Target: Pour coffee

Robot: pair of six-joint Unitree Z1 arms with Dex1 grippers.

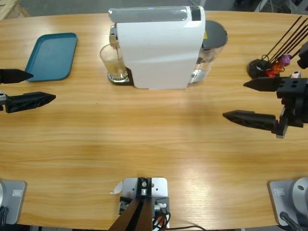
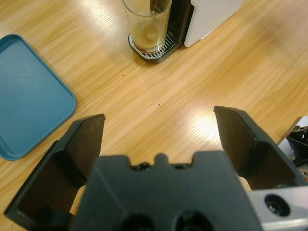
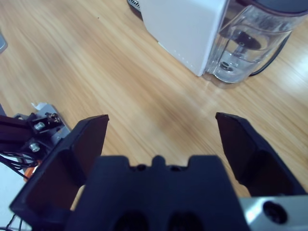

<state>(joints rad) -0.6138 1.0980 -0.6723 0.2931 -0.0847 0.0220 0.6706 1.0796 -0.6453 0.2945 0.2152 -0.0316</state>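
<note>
A glass (image 1: 113, 62) is set under the spout of the coffee machine (image 1: 159, 45), upper middle; coffee, if any, cannot be made out. Left gripper (image 1: 21, 89) and right gripper (image 1: 257, 101) are parked at the edges, jaws spread, nothing held.

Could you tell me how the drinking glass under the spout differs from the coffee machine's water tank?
The glass is open-topped and stands on the machine's drip tray at its front; the water tank carries a dark lid and sits at the back of the white machine. Coffee, if any, cannot be made out in the glass; no coffee shows in the tank. Both are clear and upright.
</note>
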